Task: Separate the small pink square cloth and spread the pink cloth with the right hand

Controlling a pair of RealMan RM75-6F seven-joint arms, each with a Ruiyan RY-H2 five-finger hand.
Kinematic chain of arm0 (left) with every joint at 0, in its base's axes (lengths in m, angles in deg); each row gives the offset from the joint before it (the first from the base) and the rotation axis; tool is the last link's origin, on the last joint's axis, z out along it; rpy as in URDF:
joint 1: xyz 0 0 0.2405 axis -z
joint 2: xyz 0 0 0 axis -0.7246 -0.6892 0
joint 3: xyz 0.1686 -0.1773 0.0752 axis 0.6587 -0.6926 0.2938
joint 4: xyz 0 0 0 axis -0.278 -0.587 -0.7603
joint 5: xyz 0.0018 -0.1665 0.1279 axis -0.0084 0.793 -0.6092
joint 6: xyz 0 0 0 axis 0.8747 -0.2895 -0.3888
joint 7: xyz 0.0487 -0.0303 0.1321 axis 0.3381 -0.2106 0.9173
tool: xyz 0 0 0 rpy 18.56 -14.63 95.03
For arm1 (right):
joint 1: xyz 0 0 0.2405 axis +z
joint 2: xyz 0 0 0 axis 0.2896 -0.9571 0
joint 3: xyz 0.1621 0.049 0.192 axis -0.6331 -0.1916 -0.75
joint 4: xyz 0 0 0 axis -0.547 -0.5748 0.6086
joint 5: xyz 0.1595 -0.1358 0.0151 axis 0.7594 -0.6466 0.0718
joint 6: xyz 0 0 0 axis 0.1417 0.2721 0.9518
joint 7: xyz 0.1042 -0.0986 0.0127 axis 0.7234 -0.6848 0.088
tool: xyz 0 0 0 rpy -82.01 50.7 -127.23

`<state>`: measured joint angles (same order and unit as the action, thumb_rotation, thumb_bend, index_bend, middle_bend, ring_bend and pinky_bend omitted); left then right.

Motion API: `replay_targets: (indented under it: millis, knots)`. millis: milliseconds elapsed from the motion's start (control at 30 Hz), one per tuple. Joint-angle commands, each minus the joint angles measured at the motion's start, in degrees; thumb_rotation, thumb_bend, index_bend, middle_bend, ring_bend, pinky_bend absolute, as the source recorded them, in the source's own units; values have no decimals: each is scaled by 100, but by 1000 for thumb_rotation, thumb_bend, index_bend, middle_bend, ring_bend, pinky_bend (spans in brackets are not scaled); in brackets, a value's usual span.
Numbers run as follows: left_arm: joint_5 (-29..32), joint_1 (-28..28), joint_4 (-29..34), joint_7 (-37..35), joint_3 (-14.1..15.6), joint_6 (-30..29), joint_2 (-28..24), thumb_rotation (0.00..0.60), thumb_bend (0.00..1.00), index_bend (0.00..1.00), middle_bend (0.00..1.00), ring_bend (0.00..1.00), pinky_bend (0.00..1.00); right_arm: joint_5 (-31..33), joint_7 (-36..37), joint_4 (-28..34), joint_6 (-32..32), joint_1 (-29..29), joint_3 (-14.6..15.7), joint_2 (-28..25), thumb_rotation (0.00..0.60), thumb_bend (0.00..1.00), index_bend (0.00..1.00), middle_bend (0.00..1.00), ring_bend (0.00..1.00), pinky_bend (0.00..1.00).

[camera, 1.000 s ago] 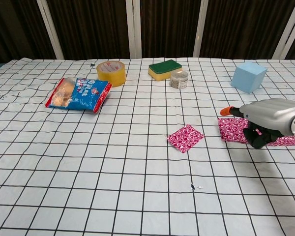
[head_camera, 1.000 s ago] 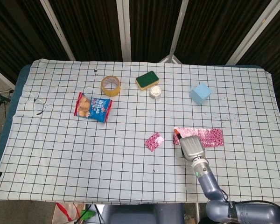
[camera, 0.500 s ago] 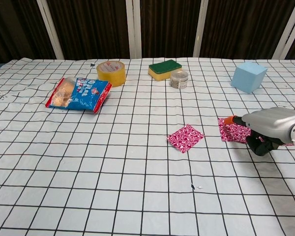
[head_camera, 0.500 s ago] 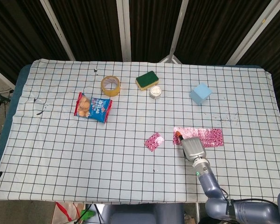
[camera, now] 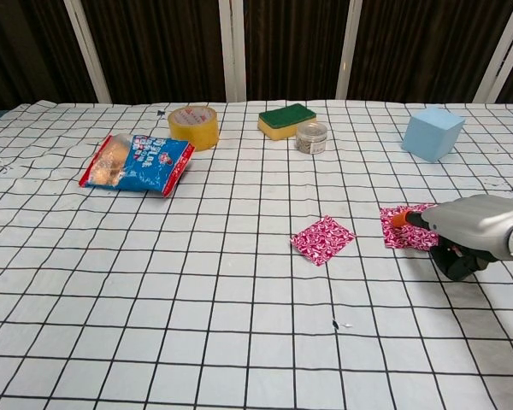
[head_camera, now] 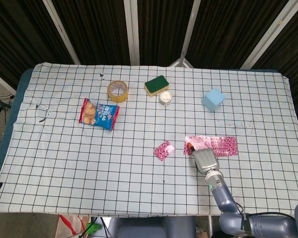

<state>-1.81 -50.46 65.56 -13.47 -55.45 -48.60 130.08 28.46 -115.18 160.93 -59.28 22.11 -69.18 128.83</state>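
The small pink square cloth (head_camera: 164, 149) (camera: 322, 238) lies flat and alone on the checked tablecloth, left of the longer pink cloth (head_camera: 219, 145) (camera: 406, 229). The longer cloth is stretched out as a strip in the head view. My right hand (head_camera: 202, 158) (camera: 467, 233) hangs over the strip's near left end and hides part of it; an orange fingertip (head_camera: 188, 146) (camera: 399, 219) points left at the strip's left edge. Whether the hand grips or only rests on the cloth cannot be told. My left hand is not in view.
At the back stand a yellow tape roll (head_camera: 117, 90), a green and yellow sponge (head_camera: 156, 85), a small round tin (head_camera: 165, 97) and a light blue cube (head_camera: 213, 99). A snack bag (head_camera: 99, 114) lies at the left. The tablecloth's near edge (head_camera: 139, 213) runs under my right arm.
My right hand has drawn back toward the near edge by a small amount, uncovering more of the strip's left end. The small square cloth has not moved.
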Motion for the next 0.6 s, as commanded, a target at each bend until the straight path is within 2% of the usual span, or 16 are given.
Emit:
replay_targets:
  millis: [33,600]
  knots:
    - [-42,5,7,31,19,1,9,600,259,149,0,0,101,-10,-5,11,-18,-3,21,-11,600,785,110,833,775,537]
    - [-13,-3,14,13,10,-18,4,600,259,149,0,0,101,-223,69,243,-133,-150,290,-148,600,785,109,833,775,538]
